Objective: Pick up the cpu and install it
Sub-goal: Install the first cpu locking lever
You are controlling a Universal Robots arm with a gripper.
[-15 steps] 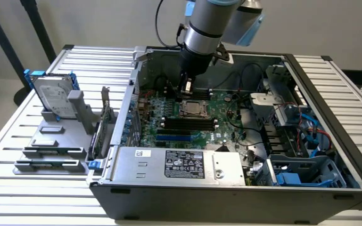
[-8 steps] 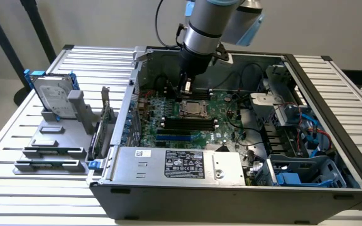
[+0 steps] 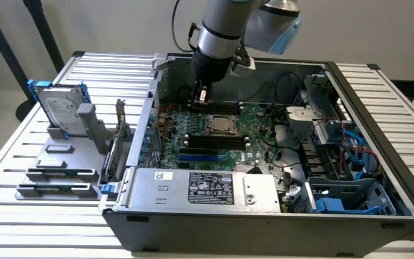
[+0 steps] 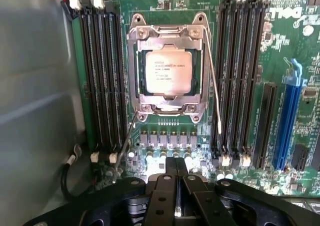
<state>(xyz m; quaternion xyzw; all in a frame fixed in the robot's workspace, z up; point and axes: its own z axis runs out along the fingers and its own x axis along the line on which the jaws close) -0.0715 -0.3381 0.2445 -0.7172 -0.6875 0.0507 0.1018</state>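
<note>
Closed and empty, the gripper [image 3: 201, 99] hangs at eleven o'clock of the cpu [image 3: 221, 125] in its socket [image 4: 132, 60]; only latching the lever [image 4: 214, 85] seems left

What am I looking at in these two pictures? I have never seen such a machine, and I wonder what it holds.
The grey tube is a robot arm reaching into an open computer case on a slatted table. One picture is taken from outside; the other from a camera on the arm's wrist, looking at the green circuit board. The tool, the black part at the arm's end, is shut and holds nothing. The cpu, a silvery square chip, lies in its socket on the board, apart from the tool. Beside the case, a hard drive in a blue frame stands in a grey holder.
</note>
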